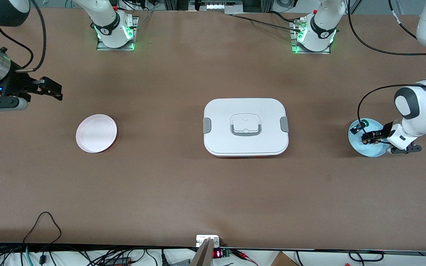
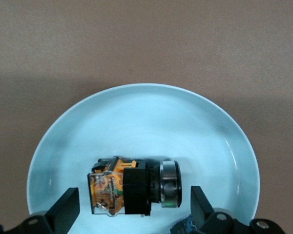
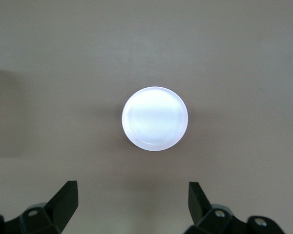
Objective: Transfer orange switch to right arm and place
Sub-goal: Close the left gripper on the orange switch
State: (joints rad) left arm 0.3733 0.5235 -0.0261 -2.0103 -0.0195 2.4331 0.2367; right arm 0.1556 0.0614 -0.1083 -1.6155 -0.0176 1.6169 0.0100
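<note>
Orange switch (image 2: 124, 187) with its black-and-orange body lies sideways in my pale blue round plate (image 2: 136, 112).
My left hand (image 2: 132, 209) hangs spread, fingers flanking it without touching.

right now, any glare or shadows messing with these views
Right wrist view: the round white plate glares to a featureless disc. Left wrist view: a dark shadow band crosses the brown table; the orange-bodied switch stays sharp in the pale blue plate. Front view: evenly lit.

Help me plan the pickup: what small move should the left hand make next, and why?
Probably lower a little and close. The left hand hangs open over the blue plate, its fingers on either side of the orange switch, which lies on its side, not yet gripped. The right arm is moving.
</note>
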